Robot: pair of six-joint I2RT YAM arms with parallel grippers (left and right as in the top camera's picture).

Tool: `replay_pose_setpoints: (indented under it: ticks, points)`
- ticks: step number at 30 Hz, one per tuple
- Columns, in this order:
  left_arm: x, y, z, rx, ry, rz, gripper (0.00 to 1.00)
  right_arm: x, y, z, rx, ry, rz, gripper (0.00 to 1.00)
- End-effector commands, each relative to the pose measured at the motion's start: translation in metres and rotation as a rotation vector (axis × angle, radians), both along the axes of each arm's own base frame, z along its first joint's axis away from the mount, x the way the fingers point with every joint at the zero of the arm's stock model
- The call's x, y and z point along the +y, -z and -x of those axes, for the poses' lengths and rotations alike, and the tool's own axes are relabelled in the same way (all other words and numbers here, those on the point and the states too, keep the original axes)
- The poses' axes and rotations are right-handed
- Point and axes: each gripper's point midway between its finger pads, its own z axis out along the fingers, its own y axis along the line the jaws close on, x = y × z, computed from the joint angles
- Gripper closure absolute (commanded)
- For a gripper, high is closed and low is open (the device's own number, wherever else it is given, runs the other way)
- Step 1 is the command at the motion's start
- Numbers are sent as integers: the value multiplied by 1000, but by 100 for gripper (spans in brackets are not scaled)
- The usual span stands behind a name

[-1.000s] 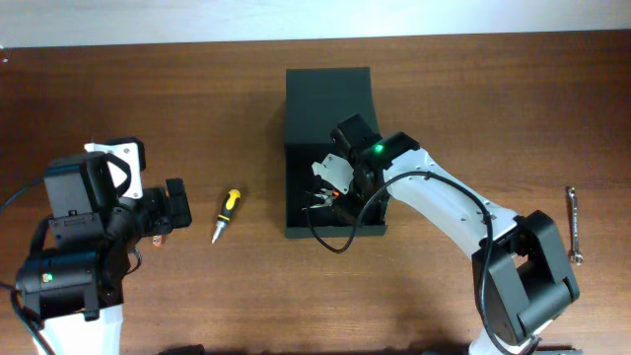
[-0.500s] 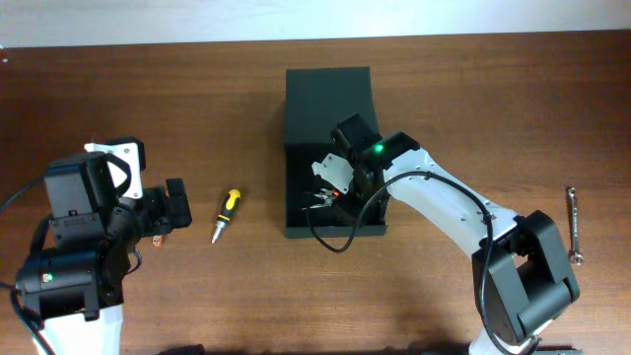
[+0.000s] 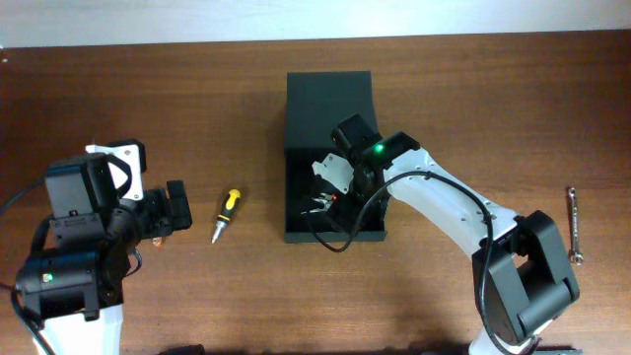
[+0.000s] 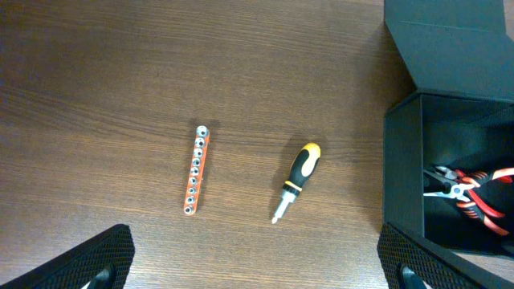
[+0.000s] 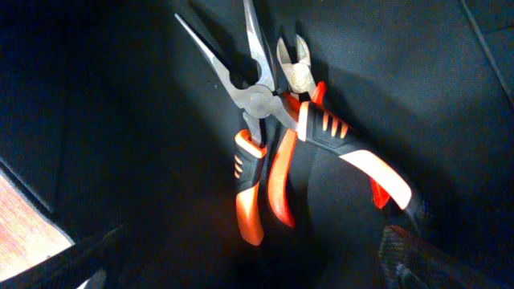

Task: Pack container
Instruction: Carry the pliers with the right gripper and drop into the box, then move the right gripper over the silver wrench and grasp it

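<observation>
My big dark box [image 3: 327, 99] sits open in the middle of the brown counter [image 3: 473, 89].
The box is green-black and not shiny, and its flap lid is folded back on the far side. My right hand [image 3: 330, 187] hangs inside it, fingers spread wide, holding nothing. My left hand [image 3: 175, 207] is over the counter, well to the left, spread wide too and empty. Long-nose pliers [image 5: 249, 96] and cutters [image 5: 321, 128], both with orange handles, lie touching on the box floor. A yellow-and-black screwdriver [image 3: 226, 214] lies between my left hand and the box.
</observation>
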Motion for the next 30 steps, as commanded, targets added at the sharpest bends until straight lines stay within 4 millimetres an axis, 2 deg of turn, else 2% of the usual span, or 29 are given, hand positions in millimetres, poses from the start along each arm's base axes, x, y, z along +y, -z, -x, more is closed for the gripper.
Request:
replay_pose_setpoints:
  ticks: [1,3,6,9,11,13,15,17,19,21,23,25,27,30]
  points:
    - [2,-6,-1,-11,6,-14,1,1,-5,-2,-1,4,-4,1]
    - [2,-6,-1,-11,6,-14,1,0,-15,-9,-16,55,8,1]
    - [2,-6,-1,-11,6,-14,1,-1,-43,-23,-64,105,22,1]
    - [2,-6,-1,-11,6,-15,1,-6,-88,-41,-151,141,41,1]
    - [2,-6,-1,-11,6,-15,1,-20,-133,-63,-258,251,59,1]
    - [2,-6,-1,-11,6,-15,1,-46,-174,-83,-359,415,75,1]
    - [2,-6,-1,-11,6,-15,1,-87,-213,-96,-446,629,96,1]
    - [2,-6,-1,-11,6,-15,1,-140,-247,-98,-509,868,127,1]
    - [2,-6,-1,-11,6,-15,1,-191,-271,-90,-527,1070,137,1]
    - [2,-6,-1,-11,6,-15,1,-234,-283,-76,-508,1230,129,1]
    - [2,-6,-1,-11,6,-15,1,-276,-286,-58,-462,1390,132,1]
    - [2,-6,-1,-11,6,-15,1,-312,-280,-43,-402,1506,134,1]
    - [2,-6,-1,-11,6,-15,1,-339,-269,-34,-334,1584,106,1]
    - [2,-6,-1,-11,6,-15,1,-381,-247,-11,-247,1684,166,1]
